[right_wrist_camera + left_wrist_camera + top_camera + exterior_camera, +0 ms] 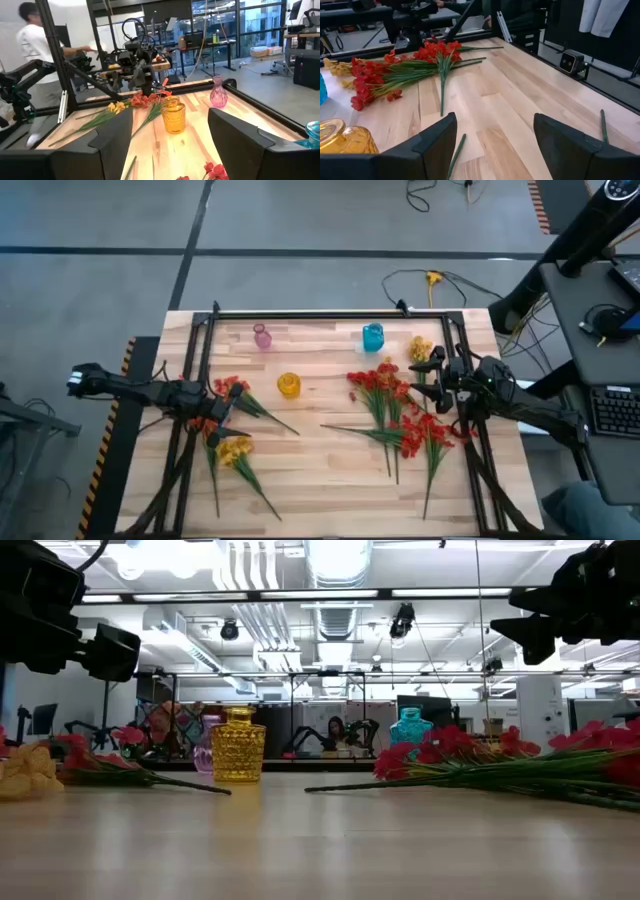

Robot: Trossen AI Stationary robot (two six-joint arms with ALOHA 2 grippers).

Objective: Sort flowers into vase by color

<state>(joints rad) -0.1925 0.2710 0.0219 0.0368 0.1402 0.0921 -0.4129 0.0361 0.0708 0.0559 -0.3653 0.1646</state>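
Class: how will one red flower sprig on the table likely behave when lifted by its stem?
The red sprig probably droops: long thin stem, heavy blossom end. Likely light. Neighbours overlap it, so they may drag along.

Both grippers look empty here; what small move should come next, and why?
Probably lower the open left gripper onto the red flower stems just below it: no vase holds a flower yet, and the open right gripper hovers over the larger red pile.
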